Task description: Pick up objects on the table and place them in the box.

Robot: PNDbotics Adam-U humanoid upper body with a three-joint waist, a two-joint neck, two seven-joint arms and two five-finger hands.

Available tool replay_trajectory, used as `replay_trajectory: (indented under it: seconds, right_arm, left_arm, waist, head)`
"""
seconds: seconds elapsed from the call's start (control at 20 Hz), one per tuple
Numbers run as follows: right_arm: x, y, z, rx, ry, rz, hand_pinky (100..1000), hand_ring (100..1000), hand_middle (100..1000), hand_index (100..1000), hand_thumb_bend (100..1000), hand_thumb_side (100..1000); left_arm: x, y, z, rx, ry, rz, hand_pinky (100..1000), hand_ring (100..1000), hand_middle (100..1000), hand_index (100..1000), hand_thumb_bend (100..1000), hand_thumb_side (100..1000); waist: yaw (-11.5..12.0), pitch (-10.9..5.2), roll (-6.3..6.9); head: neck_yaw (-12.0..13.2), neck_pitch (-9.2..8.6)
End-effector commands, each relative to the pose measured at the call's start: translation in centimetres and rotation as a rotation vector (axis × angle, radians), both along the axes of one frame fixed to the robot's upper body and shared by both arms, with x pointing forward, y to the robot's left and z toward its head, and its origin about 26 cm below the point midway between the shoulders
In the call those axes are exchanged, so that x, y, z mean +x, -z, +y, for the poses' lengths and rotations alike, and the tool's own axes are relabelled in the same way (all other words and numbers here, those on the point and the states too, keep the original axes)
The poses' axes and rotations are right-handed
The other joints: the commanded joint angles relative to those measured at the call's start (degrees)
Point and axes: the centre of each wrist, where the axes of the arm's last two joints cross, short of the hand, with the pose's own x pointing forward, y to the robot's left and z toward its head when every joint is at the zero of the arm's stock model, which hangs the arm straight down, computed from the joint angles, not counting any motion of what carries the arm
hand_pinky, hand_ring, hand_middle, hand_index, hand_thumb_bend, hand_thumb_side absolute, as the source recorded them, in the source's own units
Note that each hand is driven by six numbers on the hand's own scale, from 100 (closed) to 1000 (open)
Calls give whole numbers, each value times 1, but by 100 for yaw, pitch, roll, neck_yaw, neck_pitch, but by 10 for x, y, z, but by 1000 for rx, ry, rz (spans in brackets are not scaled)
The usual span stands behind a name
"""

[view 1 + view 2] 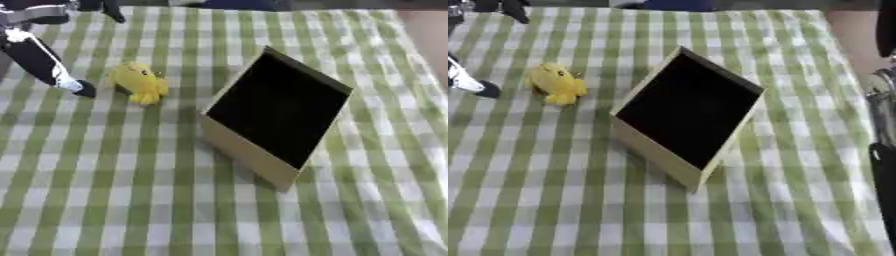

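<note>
A yellow plush toy (140, 83) lies on the green-and-white checked cloth, left of the box. The tan box (278, 111) stands tilted in the middle, its dark inside facing up. My left hand (35, 56) comes in from the upper left with straight, spread fingers; one long black-and-white finger ends at a dark tip (83, 89) just left of the toy, a small gap between them. It holds nothing. Black and silver parts of my right arm or hand (882, 165) show only at the right edge of the right eye view.
The checked cloth (131, 190) covers nearly all of the table, with open room in front of the box and toy. A bare tabletop strip (429, 35) shows at the far right. Dark shapes line the far edge.
</note>
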Motion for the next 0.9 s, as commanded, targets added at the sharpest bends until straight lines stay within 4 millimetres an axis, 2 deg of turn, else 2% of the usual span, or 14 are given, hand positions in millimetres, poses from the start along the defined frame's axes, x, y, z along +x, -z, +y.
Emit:
replay_trajectory:
  seconds: [0.05, 0.2, 0.3, 0.9]
  right_arm:
    - [-5, -8, 1, -7, -9, -32, 776, 731, 715, 871, 100, 937]
    - [-5, -9, 1, -6, -13, -33, 776, 731, 715, 871, 100, 938]
    - [-5, -9, 2, -5, -14, -34, 776, 731, 715, 871, 100, 940]
    - [-5, -10, 2, 5, -18, -39, 776, 730, 713, 871, 100, 946]
  left_arm:
    - [6, -8, 1, 24, -21, -12, 754, 831, 813, 881, 667, 286]
    - [17, -5, 0, 27, -38, 2, 757, 835, 819, 884, 652, 272]
    - [24, -2, 0, 36, -58, 11, 758, 836, 820, 882, 610, 246]
    - [57, 19, 6, 18, -149, 59, 729, 826, 816, 883, 536, 209]
  waist:
    - [-17, -113, 18]
    - [-44, -97, 18]
    - [-65, -81, 20]
    - [-153, 25, 12]
  head:
    - [15, -44]
    - [25, -69]
    - [34, -88]
    - [76, -134]
